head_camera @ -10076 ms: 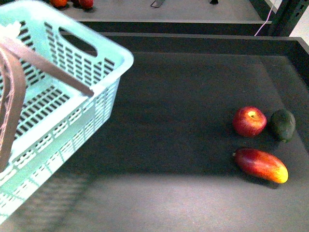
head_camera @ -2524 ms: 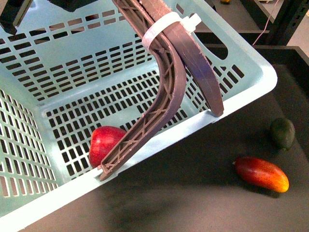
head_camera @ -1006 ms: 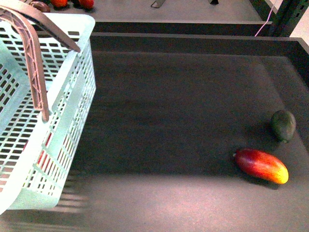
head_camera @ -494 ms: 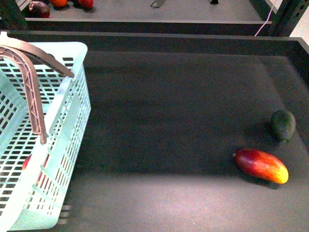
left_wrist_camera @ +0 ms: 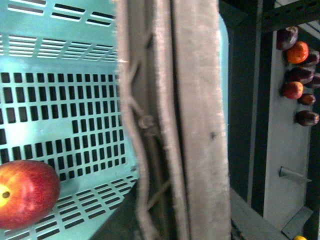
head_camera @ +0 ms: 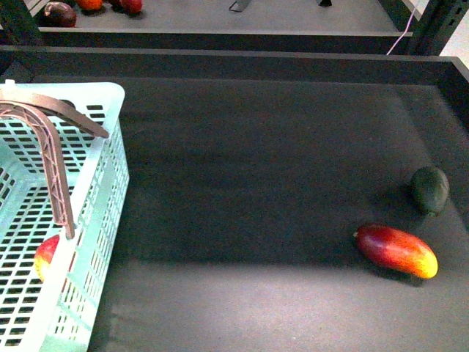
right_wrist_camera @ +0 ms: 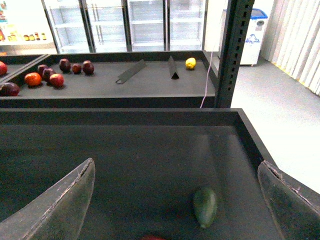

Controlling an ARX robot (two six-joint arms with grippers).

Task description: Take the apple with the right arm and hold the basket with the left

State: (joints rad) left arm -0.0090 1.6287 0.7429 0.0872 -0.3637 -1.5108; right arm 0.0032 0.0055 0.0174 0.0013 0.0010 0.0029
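The turquoise basket (head_camera: 102, 220) is at the left edge of the front view, over the dark table. My left gripper (head_camera: 86, 183) is shut on the basket's brown ribbed handle. The red apple (head_camera: 45, 257) lies on the basket floor; the left wrist view shows the apple (left_wrist_camera: 27, 194) on the slotted floor of the basket (left_wrist_camera: 75, 100) beside the handle (left_wrist_camera: 200, 125). My right gripper (right_wrist_camera: 175, 205) is open and empty above the table's right end, out of the front view.
A red-yellow mango (head_camera: 396, 251) and a dark green avocado (head_camera: 429, 190) lie at the right of the table; the avocado (right_wrist_camera: 205, 206) sits below the right gripper. A raised wall (head_camera: 293, 62) borders the table. The shelf behind holds fruit (right_wrist_camera: 45, 75). A dark post (right_wrist_camera: 235, 50) stands at the right.
The apple, on the table ten seconds ago, now lies in the basket. Over the last second the basket has moved left and lower with my left gripper.
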